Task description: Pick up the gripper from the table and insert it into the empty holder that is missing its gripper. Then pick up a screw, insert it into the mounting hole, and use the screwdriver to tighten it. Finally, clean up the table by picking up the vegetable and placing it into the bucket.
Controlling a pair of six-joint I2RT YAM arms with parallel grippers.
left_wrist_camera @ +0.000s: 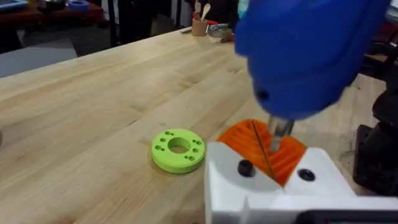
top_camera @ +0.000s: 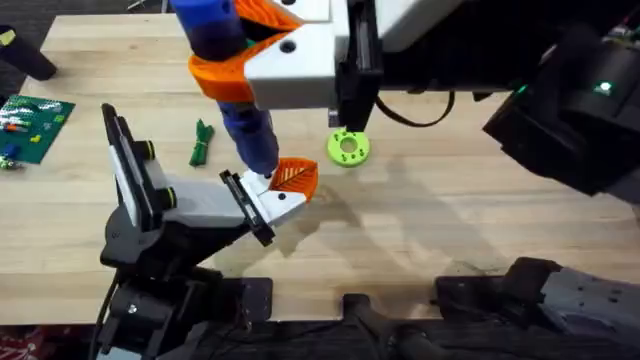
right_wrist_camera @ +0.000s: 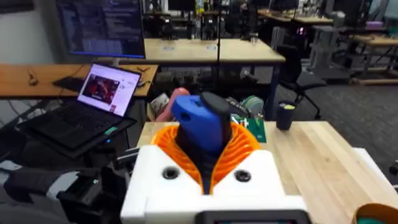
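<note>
My right claw [top_camera: 240, 70] clamps the blue screwdriver [top_camera: 243, 125], tip down on the holder [top_camera: 272, 200] beside its orange gripper [top_camera: 296, 177]; my left claw is shut and empty; no legible writing; vegetable [top_camera: 202, 142] lies on the table [top_camera: 450, 210].

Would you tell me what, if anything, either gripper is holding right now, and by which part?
The right gripper is shut on the screwdriver, clamping its blue handle near the top end, tip down at the holder. The left gripper is shut and holds nothing.
</note>
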